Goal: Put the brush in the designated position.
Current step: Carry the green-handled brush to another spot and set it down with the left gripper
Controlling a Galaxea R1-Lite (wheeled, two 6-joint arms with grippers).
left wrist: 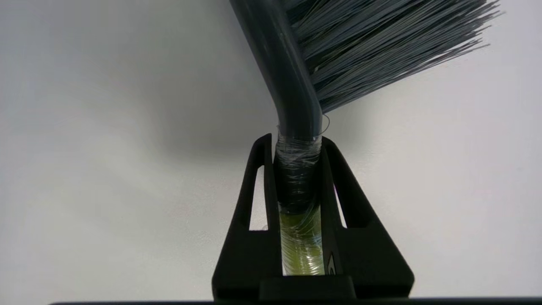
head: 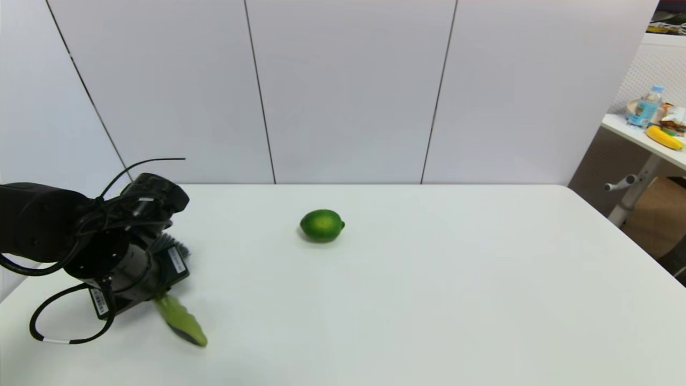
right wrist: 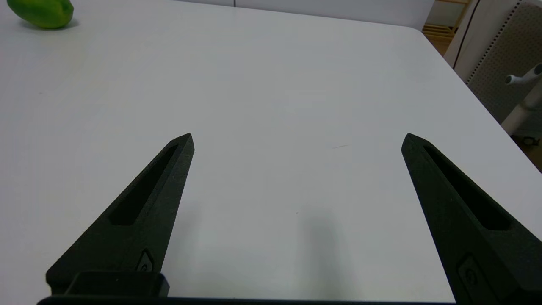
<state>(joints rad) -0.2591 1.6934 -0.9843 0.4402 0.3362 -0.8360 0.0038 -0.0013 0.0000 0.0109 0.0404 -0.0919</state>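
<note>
Lime-green and ridged, the handle of the brush pokes out toward the near edge on the left of the table. Its dark head and grey bristles point away to the far side, mostly hidden under the arm in the head view. The left gripper has its fingers closed tight on the neck of the brush, where a clear film wraps the join between green handle and dark head; the bristles fan out beyond the tips. Whether the brush is lifted or rests on the table cannot be told.

No marked spot shows on the table, so the goal is a guess; the lime, well apart to the right and farther back, is the only other thing there. To carry well, keep the grip firm on the neck, lift enough that the bristles do not drag, and set it down flat before opening.

Parked off the near right, the right gripper has its fingers spread wide and holds nothing.
</note>
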